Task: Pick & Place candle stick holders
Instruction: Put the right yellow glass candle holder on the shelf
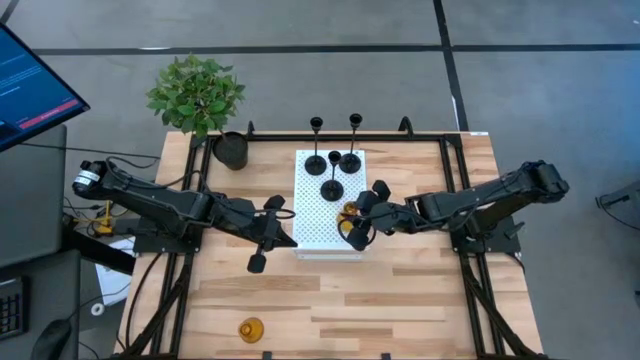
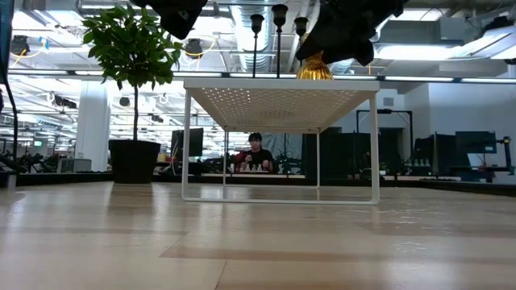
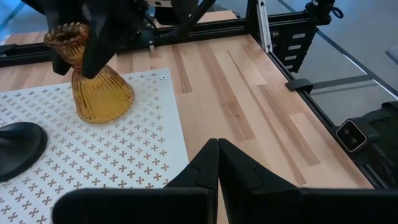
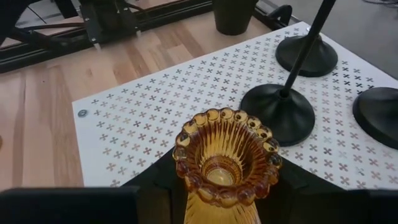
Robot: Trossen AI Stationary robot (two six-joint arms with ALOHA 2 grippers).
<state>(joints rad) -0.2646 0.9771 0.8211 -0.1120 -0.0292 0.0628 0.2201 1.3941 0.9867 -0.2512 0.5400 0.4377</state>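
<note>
Amber holder [image 4: 226, 163] sits right between your right gripper's [image 1: 353, 226] fingers, which are clamped on its ribbed body, its base on the white perforated stand [image 1: 312, 226] at the edge nearest that arm. Just beyond the gripper you see three black stemmed holders [image 1: 332, 186] grouped on the stand's far half. Across the stand, your left gripper [image 1: 267, 233] hangs with its fingers pressed together, holding nothing. Well away from both, a second amber holder [image 1: 250, 328] stands near the table's front edge.
</note>
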